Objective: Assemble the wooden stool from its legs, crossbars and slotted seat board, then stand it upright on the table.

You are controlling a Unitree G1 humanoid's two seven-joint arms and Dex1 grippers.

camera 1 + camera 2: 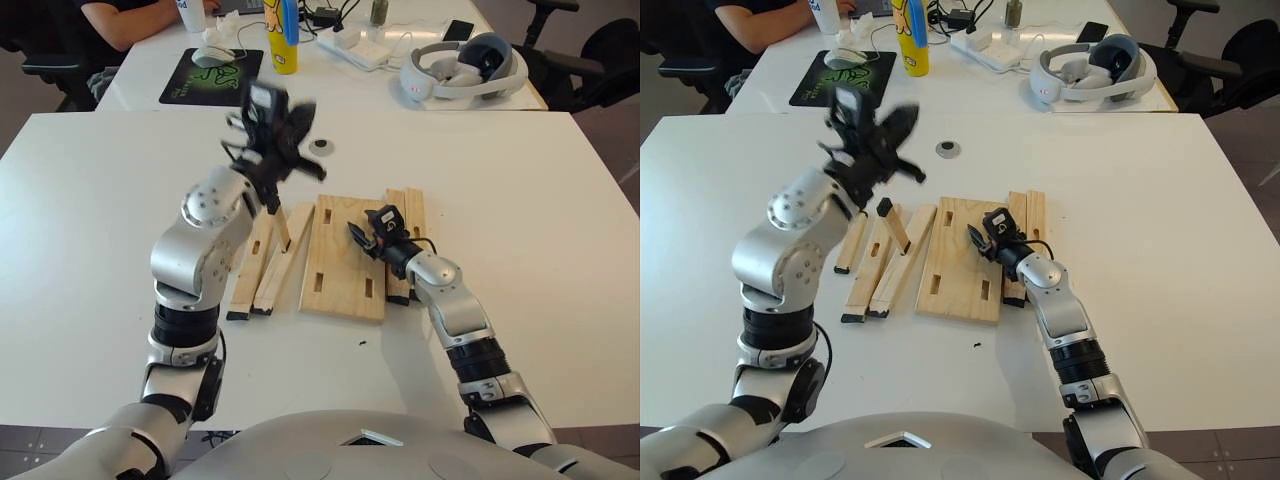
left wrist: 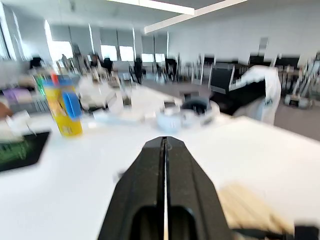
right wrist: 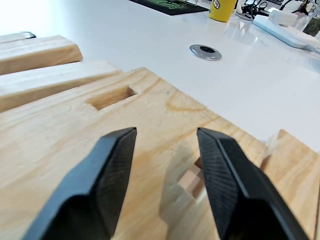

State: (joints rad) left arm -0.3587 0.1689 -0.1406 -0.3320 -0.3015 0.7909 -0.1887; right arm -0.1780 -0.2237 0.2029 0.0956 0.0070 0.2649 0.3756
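The slotted seat board (image 1: 340,272) lies flat near the middle of the white desk (image 1: 520,220). Its rectangular slots (image 3: 111,96) are cut through the pale wood. Just to its left, several legs and crossbars (image 1: 258,275) lie side by side, and one short piece with a dark tip (image 1: 277,222) stands upright from one of them. More wooden pieces (image 1: 411,208) lie against the board's right edge.

The right hand (image 3: 165,137) hovers low over the right half of the seat board. Its two dark fingers (image 3: 97,180) are spread apart above the wood and hold nothing.

The left hand (image 2: 165,145) is raised well above the desk, over the far end of the left group of pieces. Its fingers are pressed flat together with nothing between them.

A round metal grommet (image 1: 322,146) sits in the desk beyond the board. A second desk farther back carries a yellow bottle (image 1: 284,40), a headset (image 1: 465,65) and a dark mouse mat (image 1: 205,78).
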